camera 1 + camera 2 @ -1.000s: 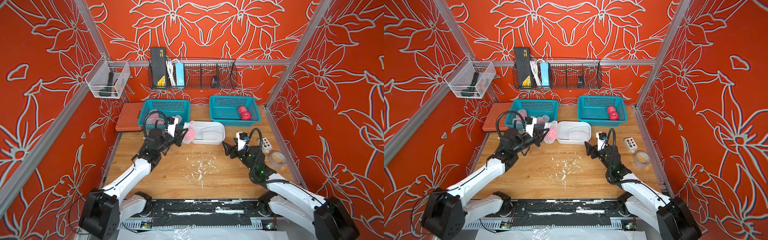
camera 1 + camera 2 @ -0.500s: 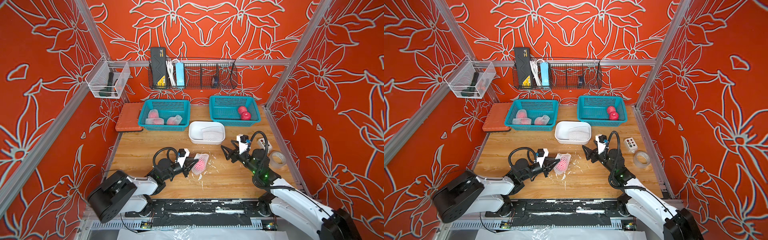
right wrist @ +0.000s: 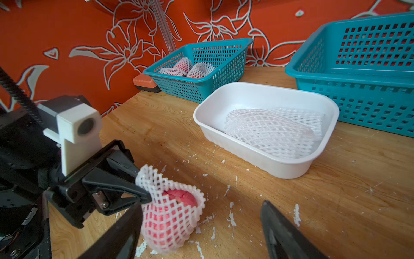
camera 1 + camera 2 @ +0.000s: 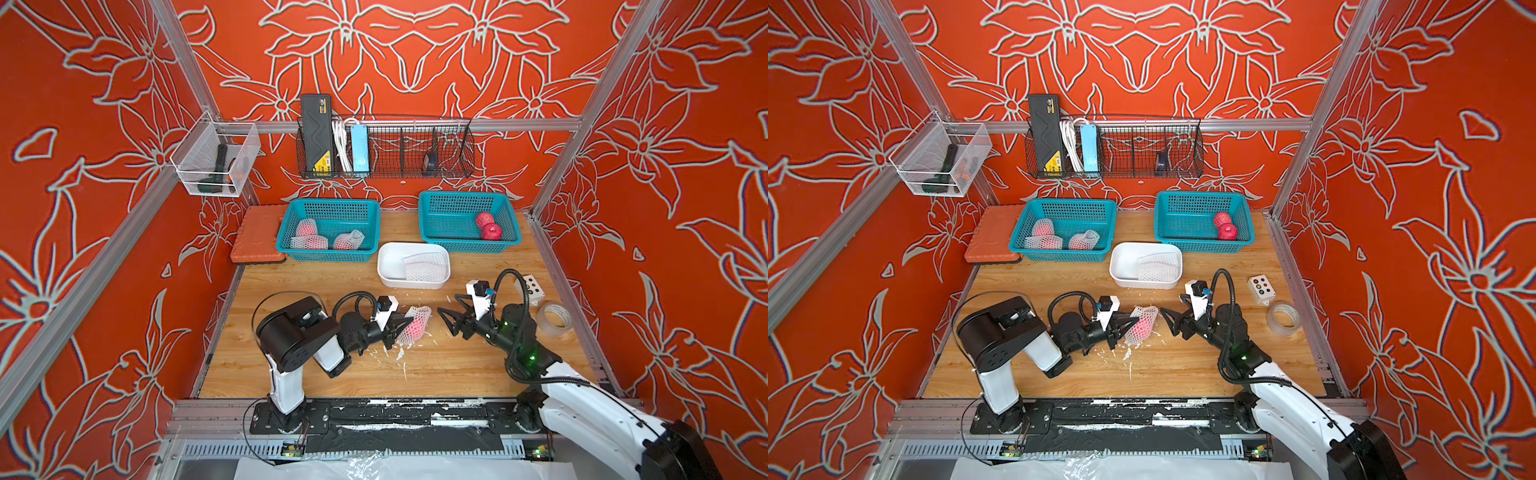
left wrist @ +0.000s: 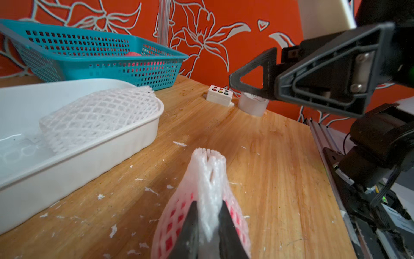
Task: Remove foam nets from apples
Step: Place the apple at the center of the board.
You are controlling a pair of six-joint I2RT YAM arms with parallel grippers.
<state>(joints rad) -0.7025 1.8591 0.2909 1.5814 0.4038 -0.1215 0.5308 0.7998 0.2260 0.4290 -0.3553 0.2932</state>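
Red apple (image 3: 179, 197) — white foam net (image 3: 167, 233) around it

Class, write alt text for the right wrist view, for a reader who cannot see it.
The left gripper pinches the top edge of a white foam net around a red apple on a wooden table. Behind sit a white tray holding empty nets and two teal baskets.

Netted apple (image 4: 415, 326) carried from basket (image 4: 324, 254) to table (image 4: 415, 374), right claw (image 4: 446, 322) nearer

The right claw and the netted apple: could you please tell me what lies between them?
Only bare table and foam crumbs separate the right claw from the netted apple, in both top views.
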